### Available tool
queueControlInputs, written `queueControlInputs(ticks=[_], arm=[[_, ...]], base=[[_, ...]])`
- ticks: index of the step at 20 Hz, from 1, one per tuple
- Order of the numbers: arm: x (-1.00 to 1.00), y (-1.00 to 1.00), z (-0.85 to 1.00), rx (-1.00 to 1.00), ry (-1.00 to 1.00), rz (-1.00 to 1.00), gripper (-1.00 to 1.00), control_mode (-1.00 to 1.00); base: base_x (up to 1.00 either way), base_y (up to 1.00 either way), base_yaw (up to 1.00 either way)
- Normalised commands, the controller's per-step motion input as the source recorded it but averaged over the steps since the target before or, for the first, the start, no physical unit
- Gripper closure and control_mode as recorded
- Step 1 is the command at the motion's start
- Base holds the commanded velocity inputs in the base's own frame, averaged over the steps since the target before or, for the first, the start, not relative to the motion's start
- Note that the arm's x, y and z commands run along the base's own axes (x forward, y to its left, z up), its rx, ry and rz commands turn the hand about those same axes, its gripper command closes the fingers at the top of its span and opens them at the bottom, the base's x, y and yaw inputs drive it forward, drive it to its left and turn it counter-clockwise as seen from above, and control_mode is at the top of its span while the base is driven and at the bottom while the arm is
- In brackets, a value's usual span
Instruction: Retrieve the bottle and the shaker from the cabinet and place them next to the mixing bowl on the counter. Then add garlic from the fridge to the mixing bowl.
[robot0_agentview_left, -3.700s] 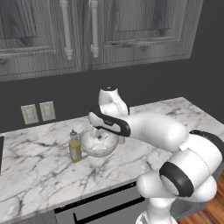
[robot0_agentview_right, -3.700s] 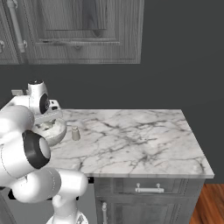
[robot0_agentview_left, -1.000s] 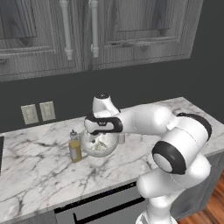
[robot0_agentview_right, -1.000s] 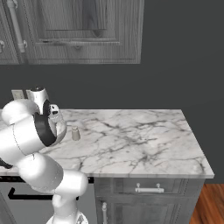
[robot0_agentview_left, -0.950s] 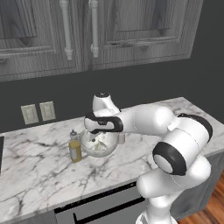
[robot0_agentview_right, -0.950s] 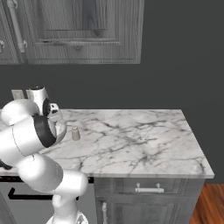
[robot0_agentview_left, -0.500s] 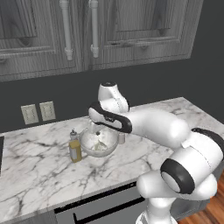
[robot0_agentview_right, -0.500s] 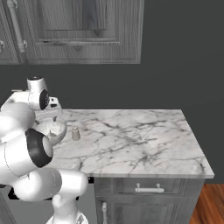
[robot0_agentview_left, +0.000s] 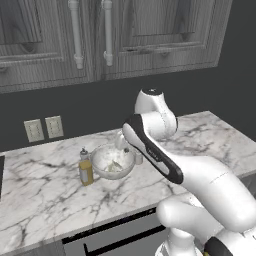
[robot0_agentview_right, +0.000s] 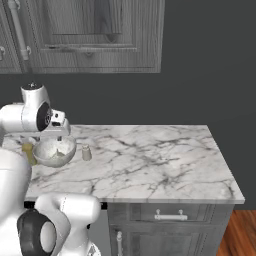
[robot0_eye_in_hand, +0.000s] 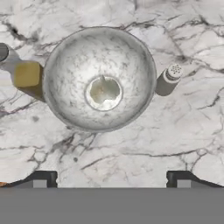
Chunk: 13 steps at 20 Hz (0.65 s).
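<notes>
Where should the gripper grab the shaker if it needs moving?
Grip the shaker around its cylindrical body just below the perforated cap, coming straight down. It stands upright right beside the bowl, so set the fingers across the axis parallel to the bowl's rim, not toward it.

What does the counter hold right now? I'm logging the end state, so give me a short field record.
bowl: clear glass mixing bowl, upright on the white marble counter
bowl contents: pale garlic bulb at the bottom
bottle: amber oil bottle against one side of the bowl
shaker: small grey shaker at the opposite side
claw: claw open, above the bowl, holding nothing
</notes>
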Motion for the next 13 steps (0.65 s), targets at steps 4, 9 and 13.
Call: queueControlInputs(ticks=[4, 9, 13], arm=[[-0.89, -0.37, 0.72, 0.04, -0.19, -0.11, -1.00, -1.00], [-0.75, -0.38, 0.76, 0.00, -0.20, -0.03, -1.00, -1.00], [-0.51, -0.23, 0.81, 0.00, -0.15, -0.02, -1.00, -1.00]], base=[[0.00, 0.00, 0.00], [0.00, 0.00, 0.00], [0.00, 0.00, 0.00]])
